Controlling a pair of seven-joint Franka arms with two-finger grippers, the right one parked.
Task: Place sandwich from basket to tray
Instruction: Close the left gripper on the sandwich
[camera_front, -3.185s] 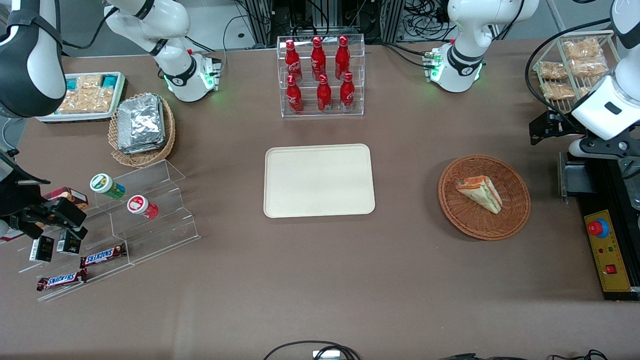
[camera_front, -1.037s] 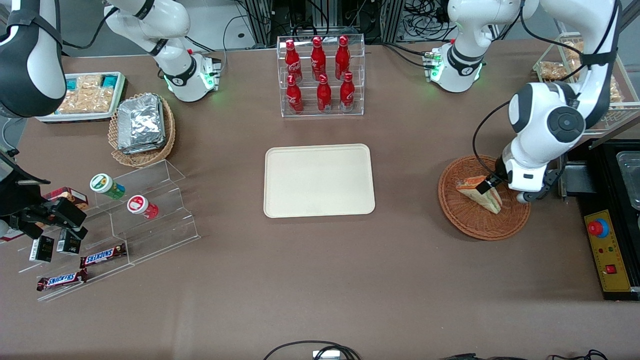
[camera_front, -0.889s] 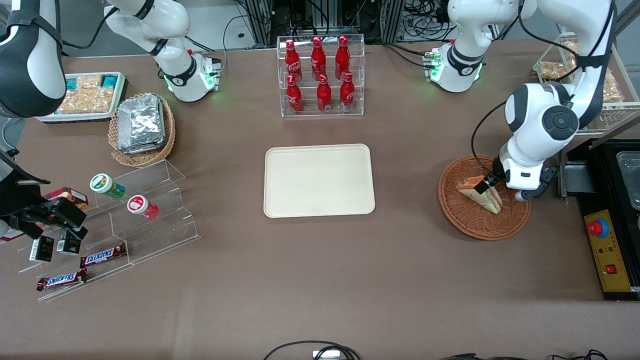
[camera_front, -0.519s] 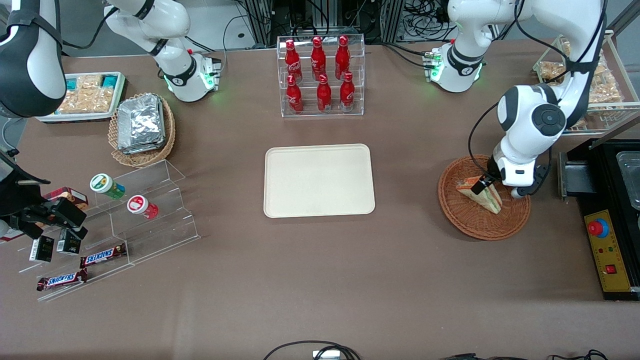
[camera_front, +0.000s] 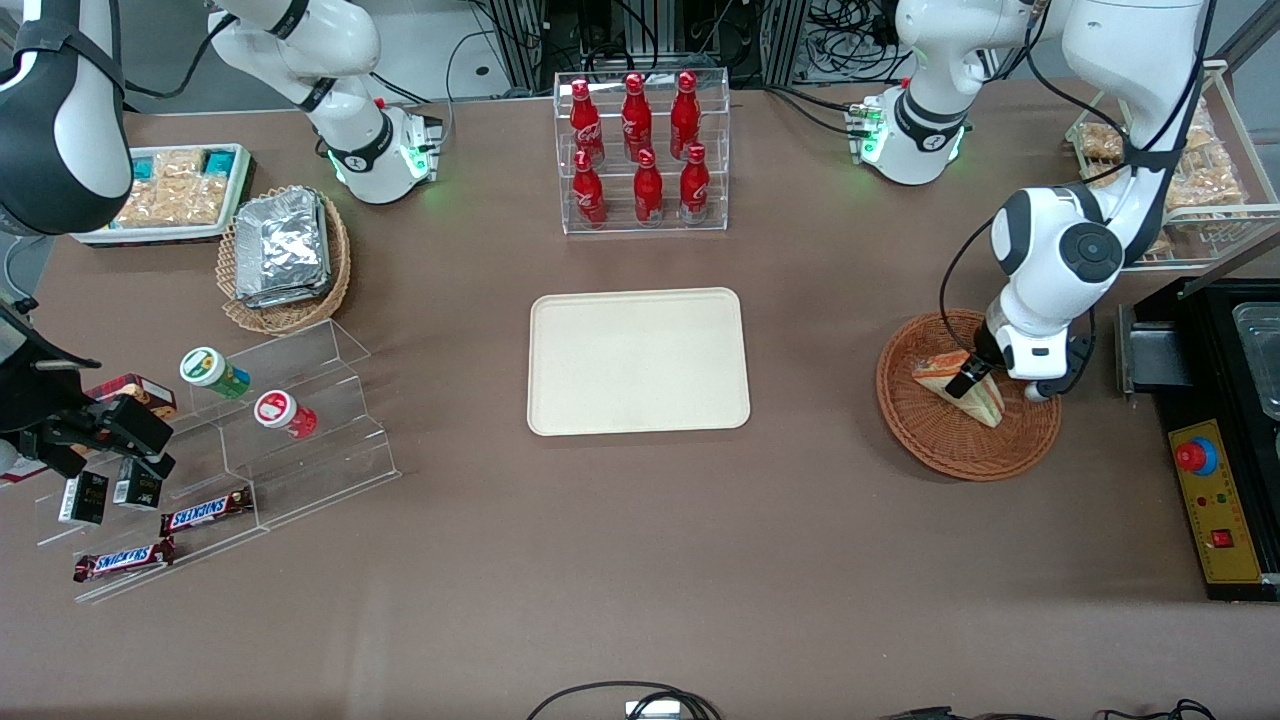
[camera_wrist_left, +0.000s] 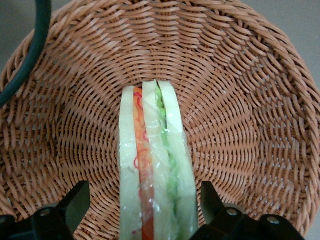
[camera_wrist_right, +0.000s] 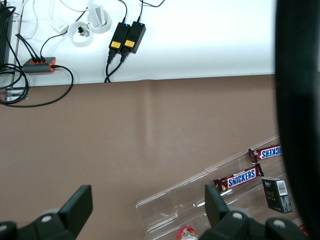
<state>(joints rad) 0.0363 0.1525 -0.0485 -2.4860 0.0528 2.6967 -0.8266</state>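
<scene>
Snickers bars sit at eight o'clock. My gripper, fingers spread either side of the sandwich, hangs in the basket.

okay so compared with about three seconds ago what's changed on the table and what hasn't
The left arm swung in from the working arm's end of the table and lowered its gripper over the round reddish-brown wicker basket. Its open fingers now straddle the small triangular wrapped sandwich without closing on it. The sandwich lies where it did in the basket, and the flat cream-beige rectangular tray is unchanged and bare.
</scene>
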